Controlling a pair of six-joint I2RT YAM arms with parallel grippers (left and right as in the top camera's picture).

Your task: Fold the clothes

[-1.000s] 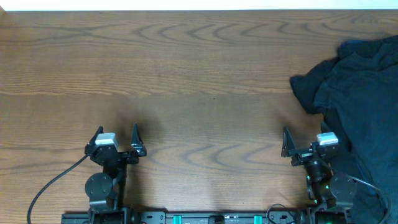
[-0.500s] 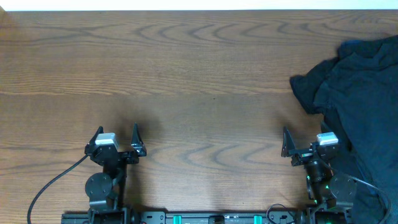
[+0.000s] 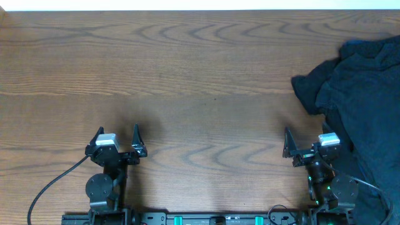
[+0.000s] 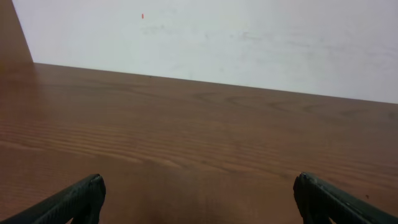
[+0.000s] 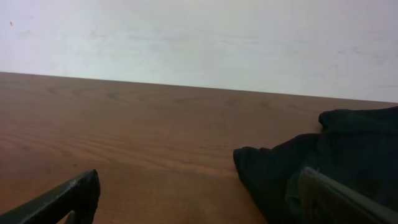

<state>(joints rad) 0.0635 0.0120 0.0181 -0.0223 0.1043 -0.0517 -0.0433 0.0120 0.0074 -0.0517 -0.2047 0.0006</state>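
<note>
One crumpled heap of dark navy clothes (image 3: 369, 106) sits at the 3 o'clock edge of the wooden table (image 3: 187, 81), cut off by the frame there. Its long axis runs roughly 12 to 6, down past the right arm's base, and a rounded lobe pokes toward 9. Cloth is plain, unpatterned, bunched in soft folds; garment shape not readable. Left gripper (image 3: 117, 132) at 7 o'clock, jaws spread wide, holding nothing. Right gripper (image 3: 306, 134) at 5 o'clock, jaws equally wide, holding nothing, outer finger just beside the cloth, contact unclear.
</note>
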